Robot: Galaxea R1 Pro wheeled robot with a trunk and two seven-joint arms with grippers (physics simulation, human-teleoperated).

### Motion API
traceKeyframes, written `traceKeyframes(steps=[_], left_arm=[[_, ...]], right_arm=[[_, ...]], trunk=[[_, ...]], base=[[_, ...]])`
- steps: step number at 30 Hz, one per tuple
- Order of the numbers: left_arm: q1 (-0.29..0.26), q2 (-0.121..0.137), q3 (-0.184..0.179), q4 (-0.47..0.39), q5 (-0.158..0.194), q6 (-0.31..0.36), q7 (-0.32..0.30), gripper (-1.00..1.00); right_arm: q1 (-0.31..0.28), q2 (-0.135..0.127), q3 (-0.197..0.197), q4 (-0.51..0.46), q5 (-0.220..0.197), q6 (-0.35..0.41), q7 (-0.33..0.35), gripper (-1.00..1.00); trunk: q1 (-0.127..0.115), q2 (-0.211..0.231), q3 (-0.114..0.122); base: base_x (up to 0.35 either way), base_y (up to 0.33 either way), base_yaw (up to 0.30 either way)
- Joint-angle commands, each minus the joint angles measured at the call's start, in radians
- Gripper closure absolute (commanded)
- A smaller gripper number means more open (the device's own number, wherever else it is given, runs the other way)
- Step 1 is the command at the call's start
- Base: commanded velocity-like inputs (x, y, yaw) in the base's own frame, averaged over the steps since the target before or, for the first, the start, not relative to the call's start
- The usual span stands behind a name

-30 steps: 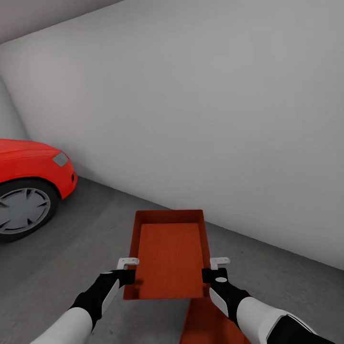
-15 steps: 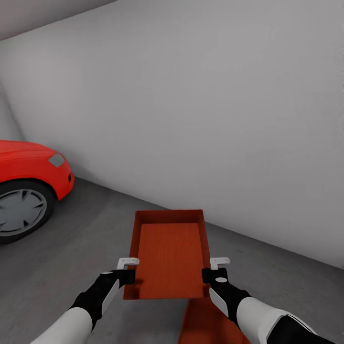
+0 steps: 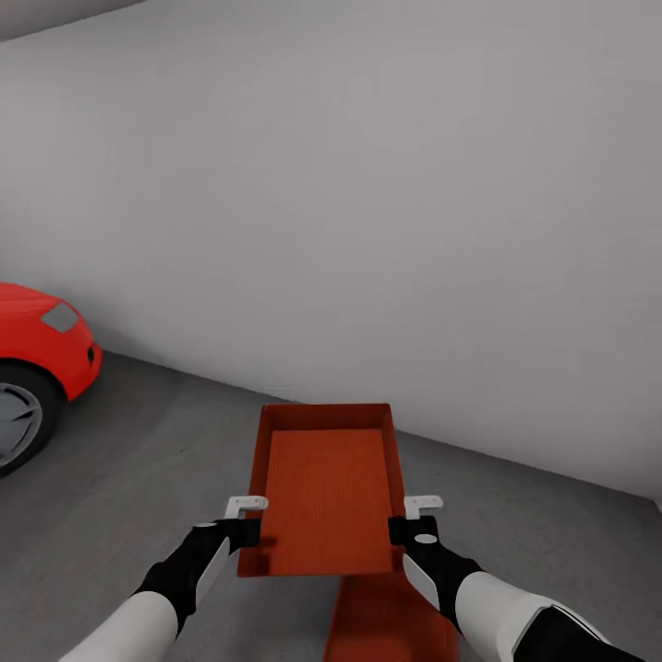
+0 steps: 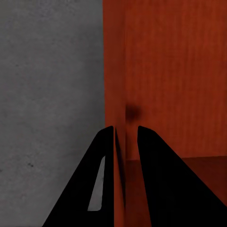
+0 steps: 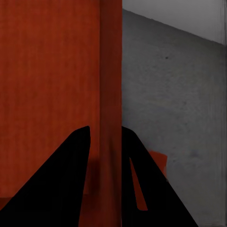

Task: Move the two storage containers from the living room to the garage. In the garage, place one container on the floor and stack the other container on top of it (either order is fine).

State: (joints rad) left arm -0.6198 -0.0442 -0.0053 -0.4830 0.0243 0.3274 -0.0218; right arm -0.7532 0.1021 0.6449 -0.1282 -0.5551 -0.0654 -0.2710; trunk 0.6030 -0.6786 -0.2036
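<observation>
the fingers of the left gripper (image 4: 125,142) are seen pinched on the left long wall of an orange-red storage container (image 3: 325,492), one black finger on each side of that wall, and the fingers of the right gripper (image 5: 105,142) are pinched in the same way on the right long wall. the container is held level between the two grippers, open side up, in front of the robot and above the floor (image 3: 138,478), with its long axis pointing away toward the wall (image 3: 368,211). in the head view the left gripper (image 3: 246,524) and the right gripper (image 3: 409,524) are placed opposite each other near the container's near end. a second orange-red container (image 3: 382,621) is seen below the held one, on the dark grey floor, partly hidden by the held container and the right arm; a corner of it is also seen in the right wrist view (image 5: 158,163). the scene is set in the garage, bounded by a plain white wall. the front of a red car (image 3: 41,354), with one wheel, is seen at the far left, well apart from both containers.
</observation>
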Motion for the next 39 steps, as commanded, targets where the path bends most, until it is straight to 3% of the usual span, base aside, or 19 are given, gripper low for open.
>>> traceKeyframes(steps=[1,39], left_arm=[[0.0,0.001,0.008,0.0,0.003,0.006,0.003,1.0],[0.0,0.001,0.009,0.0,0.003,0.007,0.003,1.0]], right_arm=[[-0.002,-0.01,-0.039,-0.001,0.008,-0.031,-0.054,1.0],[-0.002,-0.01,-0.039,-0.001,0.008,-0.031,-0.054,1.0]], trunk=[[0.0,-0.001,-0.001],[0.0,-0.001,-0.001]], base=[[0.0,0.0,-0.235],[0.0,0.0,-0.214]])
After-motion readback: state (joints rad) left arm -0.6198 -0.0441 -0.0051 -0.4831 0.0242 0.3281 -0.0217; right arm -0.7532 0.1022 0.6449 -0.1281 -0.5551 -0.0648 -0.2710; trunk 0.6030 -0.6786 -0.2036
